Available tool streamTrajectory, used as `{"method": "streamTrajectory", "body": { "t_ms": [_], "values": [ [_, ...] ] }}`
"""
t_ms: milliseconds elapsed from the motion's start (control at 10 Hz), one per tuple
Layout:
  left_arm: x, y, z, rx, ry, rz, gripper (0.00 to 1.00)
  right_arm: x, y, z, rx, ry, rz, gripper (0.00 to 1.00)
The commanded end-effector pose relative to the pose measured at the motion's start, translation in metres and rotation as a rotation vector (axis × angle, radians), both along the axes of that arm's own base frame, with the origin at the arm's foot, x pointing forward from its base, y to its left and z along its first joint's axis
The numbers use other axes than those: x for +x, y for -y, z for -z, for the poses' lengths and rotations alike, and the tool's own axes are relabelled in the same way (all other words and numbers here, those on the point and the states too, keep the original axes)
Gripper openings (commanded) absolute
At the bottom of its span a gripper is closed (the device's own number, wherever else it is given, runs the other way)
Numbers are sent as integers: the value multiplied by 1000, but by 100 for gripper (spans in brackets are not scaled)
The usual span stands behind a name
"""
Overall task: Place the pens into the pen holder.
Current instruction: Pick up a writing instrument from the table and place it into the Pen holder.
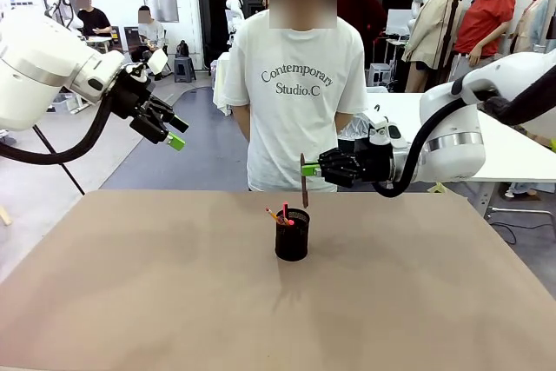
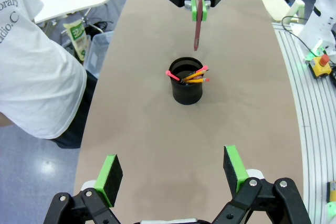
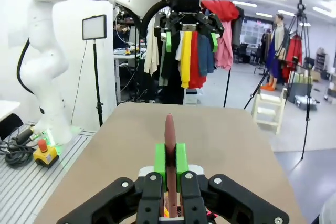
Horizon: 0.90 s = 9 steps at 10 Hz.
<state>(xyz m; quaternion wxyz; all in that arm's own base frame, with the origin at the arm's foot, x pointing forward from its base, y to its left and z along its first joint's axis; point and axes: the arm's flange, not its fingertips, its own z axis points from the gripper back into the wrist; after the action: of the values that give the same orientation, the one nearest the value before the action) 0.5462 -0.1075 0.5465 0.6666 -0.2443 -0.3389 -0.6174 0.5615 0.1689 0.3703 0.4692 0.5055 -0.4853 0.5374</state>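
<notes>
The black mesh pen holder (image 1: 292,235) (image 2: 187,81) stands mid-table. A yellow-orange pencil (image 2: 196,79) and a pinkish-red pen (image 2: 174,74) lean inside it, their tips (image 1: 280,213) poking above the rim. My right gripper (image 1: 310,169) (image 2: 198,9) (image 3: 168,163) is shut on a dark reddish pen (image 1: 304,187) (image 2: 197,32) (image 3: 169,135), held upright just above and slightly behind the holder. High at the left my left gripper (image 1: 178,133) (image 2: 173,169) hangs open with nothing between its fingers, well away from the holder.
A person in a white T-shirt (image 1: 300,84) (image 2: 31,66) stands at the far edge, arms behind the back. The brown table (image 1: 130,301) is bare around the holder. A white table (image 1: 512,149) lies behind the right arm.
</notes>
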Motion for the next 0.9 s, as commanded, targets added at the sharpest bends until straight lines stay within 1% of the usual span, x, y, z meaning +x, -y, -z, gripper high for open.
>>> {"method": "streamTrajectory", "body": {
  "t_ms": [0,200,300,400,700,800],
  "values": [
    [-1,-1,-1,2,6,0,100,13,-6,7,44,38,15,0],
    [-1,-1,-1,2,6,0,100,18,-8,11,70,-9,48,0],
    [-1,-1,-1,2,6,0,100,19,-5,2,91,-62,49,0],
    [-1,-1,-1,2,6,0,100,11,-2,14,29,-1,19,0],
    [-1,-1,-1,2,6,0,100,11,-2,14,29,-1,19,0],
    [-1,-1,-1,2,6,0,100,13,-1,16,42,-17,29,0]
  ]
}}
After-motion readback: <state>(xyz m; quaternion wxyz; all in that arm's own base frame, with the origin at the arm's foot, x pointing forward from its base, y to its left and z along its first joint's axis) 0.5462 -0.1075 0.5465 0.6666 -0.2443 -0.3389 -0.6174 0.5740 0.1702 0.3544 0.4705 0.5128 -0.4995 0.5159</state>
